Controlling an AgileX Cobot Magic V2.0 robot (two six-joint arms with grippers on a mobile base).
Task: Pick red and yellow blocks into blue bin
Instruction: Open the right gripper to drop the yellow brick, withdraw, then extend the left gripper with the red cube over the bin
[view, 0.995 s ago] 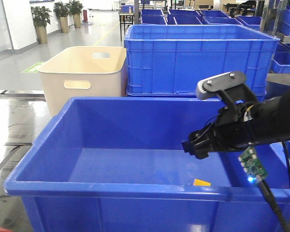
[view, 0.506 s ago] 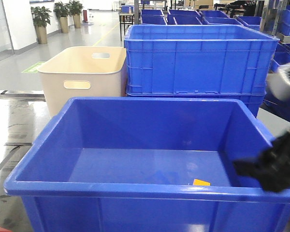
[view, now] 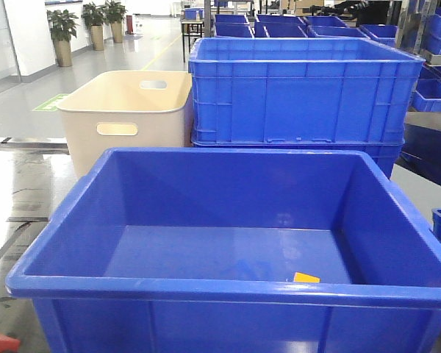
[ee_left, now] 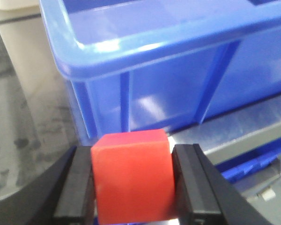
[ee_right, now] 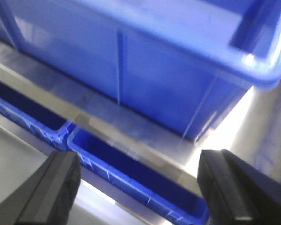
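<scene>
The left gripper [ee_left: 133, 194] is clamped on the red cube [ee_left: 131, 176], with a pad [ee_left: 77, 187] flat against each side. It hangs outside the blue bin [ee_left: 145, 40], just beside a corner and below the thick rim. That's where I'd worry: if the arm swings across before it climbs, the cube or the gripper will likely catch the rim, and the cube gets knocked onto the table [ee_left: 23, 122]. Letting go too soon would end the same way, since it has to be inside the walls first. The cube looks smooth, so a jolt might also slide it out. The yellow brick [view: 306, 278] already lies on the bin floor near the front wall. The right gripper [ee_right: 140, 187] is spread wide with nothing in it, low beside the bin over some shallow blue trays [ee_right: 107, 159]. It could clip the wall if it rises carelessly.
</scene>
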